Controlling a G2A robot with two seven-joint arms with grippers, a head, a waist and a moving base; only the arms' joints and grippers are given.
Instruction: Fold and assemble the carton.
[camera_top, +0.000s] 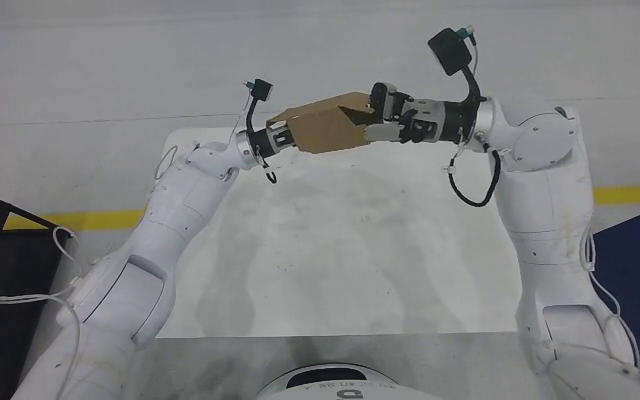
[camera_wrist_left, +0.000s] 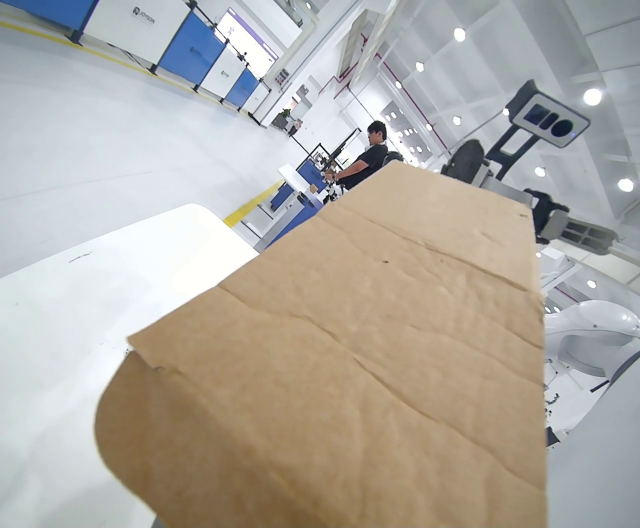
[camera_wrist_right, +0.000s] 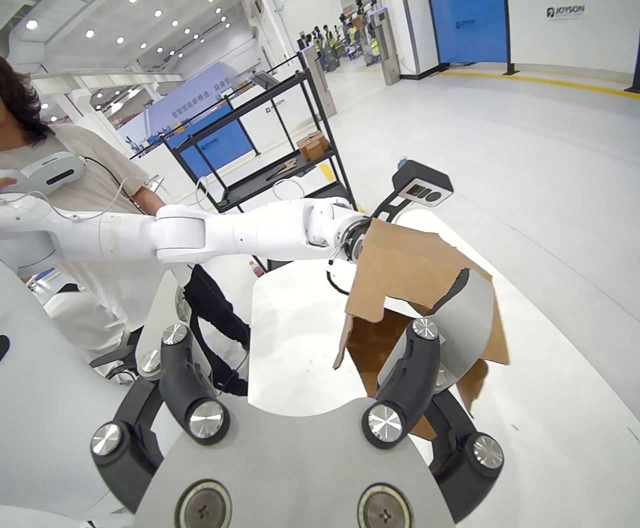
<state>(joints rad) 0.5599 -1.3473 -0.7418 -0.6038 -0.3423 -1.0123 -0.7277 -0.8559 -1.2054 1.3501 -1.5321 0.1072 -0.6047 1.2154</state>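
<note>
A brown cardboard carton (camera_top: 325, 125) hangs in the air over the far edge of the white table (camera_top: 330, 250), partly unfolded with loose flaps. My left gripper (camera_top: 280, 135) is shut on its left end; in the left wrist view the carton (camera_wrist_left: 350, 350) hides the fingers. My right gripper (camera_top: 378, 112) meets the carton's right end and stands open. In the right wrist view one grey finger (camera_wrist_right: 465, 320) lies against a flap at the carton's (camera_wrist_right: 400, 265) open end, and the other finger (camera_wrist_right: 165, 305) is well clear of it.
The table (camera_wrist_right: 550, 375) stretches bare below the carton. A black shelf cart (camera_wrist_right: 280, 150) stands on the floor beyond the table's side. A yellow floor line (camera_top: 100, 218) runs past the table.
</note>
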